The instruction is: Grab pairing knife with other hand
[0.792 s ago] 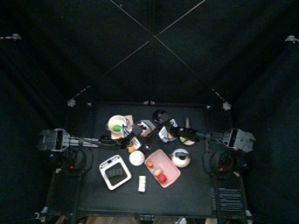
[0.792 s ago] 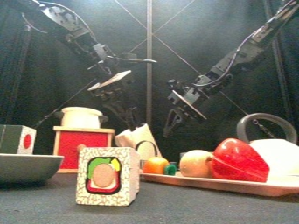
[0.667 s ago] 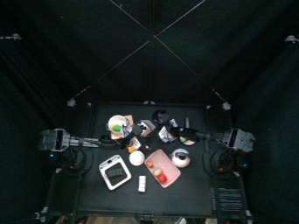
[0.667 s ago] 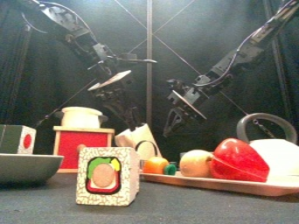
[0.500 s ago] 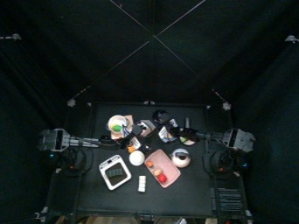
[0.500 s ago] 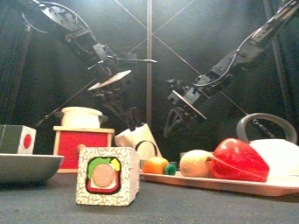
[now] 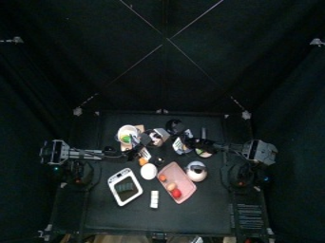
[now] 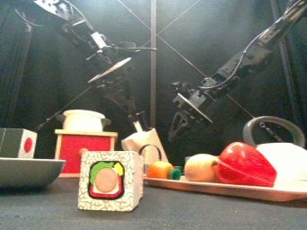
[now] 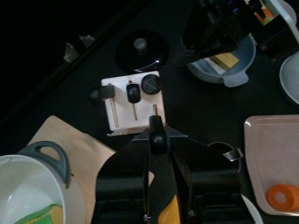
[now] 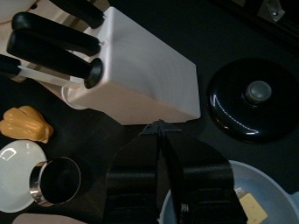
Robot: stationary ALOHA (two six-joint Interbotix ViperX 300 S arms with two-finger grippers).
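Black table point(image 7: 137, 209), unlabelled knife block point(image 9: 132, 102)

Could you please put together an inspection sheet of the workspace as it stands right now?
Surface: black table, crowded.
Job's things: paring knife, handle gripped, over the white knife block.
Clutter: pink tray with red pepper; white pot; black lid.
Grippers: left gripper shut on the knife; right gripper hovers beside the block.
Cables: along both robot arms.
Surroundings: black curtains.
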